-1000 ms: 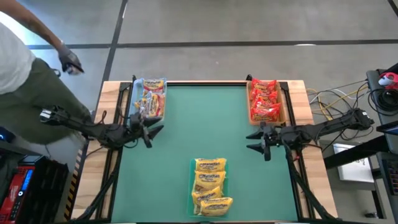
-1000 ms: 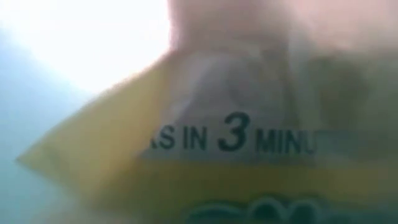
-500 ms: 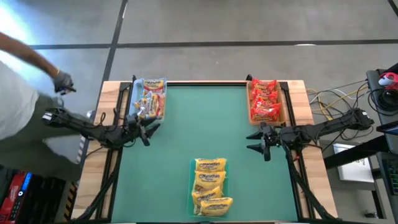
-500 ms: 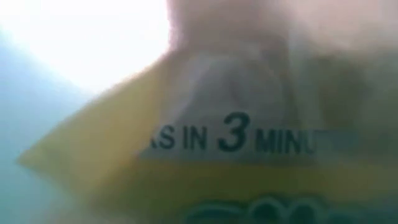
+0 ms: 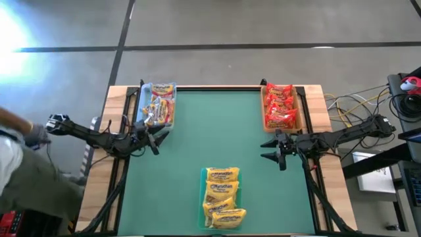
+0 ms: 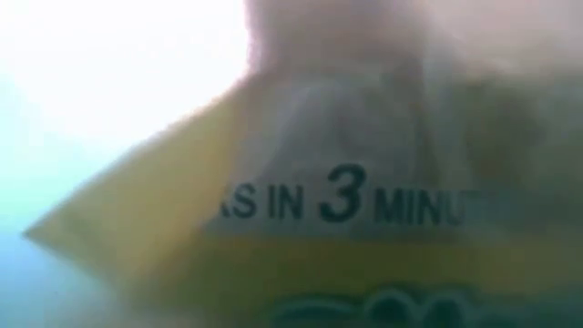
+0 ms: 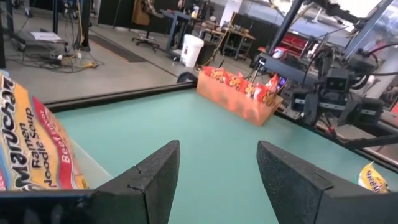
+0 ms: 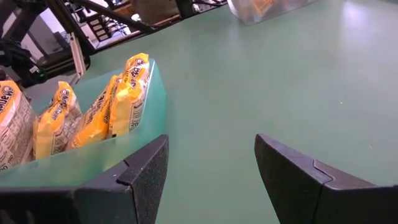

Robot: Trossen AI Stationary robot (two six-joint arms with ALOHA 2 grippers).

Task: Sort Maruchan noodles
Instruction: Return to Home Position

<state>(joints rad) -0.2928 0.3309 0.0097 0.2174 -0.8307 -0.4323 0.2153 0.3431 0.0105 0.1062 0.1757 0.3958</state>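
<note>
Low view: one blurred yellow packet

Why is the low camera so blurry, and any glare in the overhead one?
Low view: a yellow noodle packet fills the frame close to the lens, out of focus, upper left washed out white. High view: glare on the floor at upper left; the person at the left edge is smeared.

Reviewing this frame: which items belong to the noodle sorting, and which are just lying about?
Job: yellow crinkly plastic noodle packets in translucent green tray; red plastic packets in tan tray; orange-and-white packets in clear tray; left pincer, right pincer, both open and empty.
Lying about: tangled cables beside the table's right edge; white bucket on the floor; person at the left.
</note>
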